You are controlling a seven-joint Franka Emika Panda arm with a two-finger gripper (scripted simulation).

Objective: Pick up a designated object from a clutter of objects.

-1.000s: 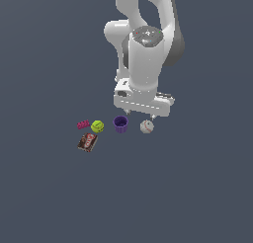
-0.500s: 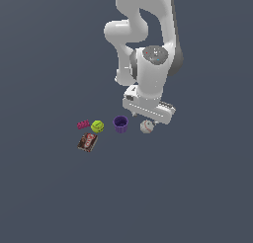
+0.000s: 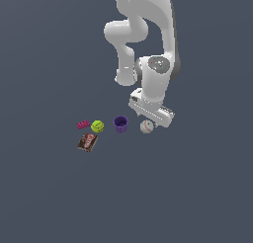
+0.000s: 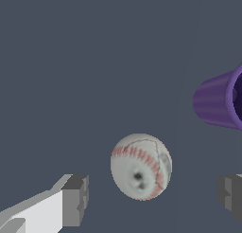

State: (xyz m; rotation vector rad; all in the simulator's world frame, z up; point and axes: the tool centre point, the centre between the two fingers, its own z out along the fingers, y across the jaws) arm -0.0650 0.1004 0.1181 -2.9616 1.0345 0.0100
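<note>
Jaws spread, the gripper (image 4: pixel 151 199) straddles the baseball (image 4: pixel 141 166). The cup (image 4: pixel 218 103) stands near the baseball; a finger could clip it, or the ball roll away.

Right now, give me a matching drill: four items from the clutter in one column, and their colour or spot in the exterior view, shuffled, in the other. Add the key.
Items:
1. baseball
2. cup
3. tennis ball
4. brick

Descriptions:
A. magenta, farthest toward the exterior view's left
B. white with red stitching, below the open jaws
C. yellow-green, between the brick and the cup
D. purple, next to the baseball on the exterior view's left

Pairs: 1-B, 2-D, 3-C, 4-A
</note>
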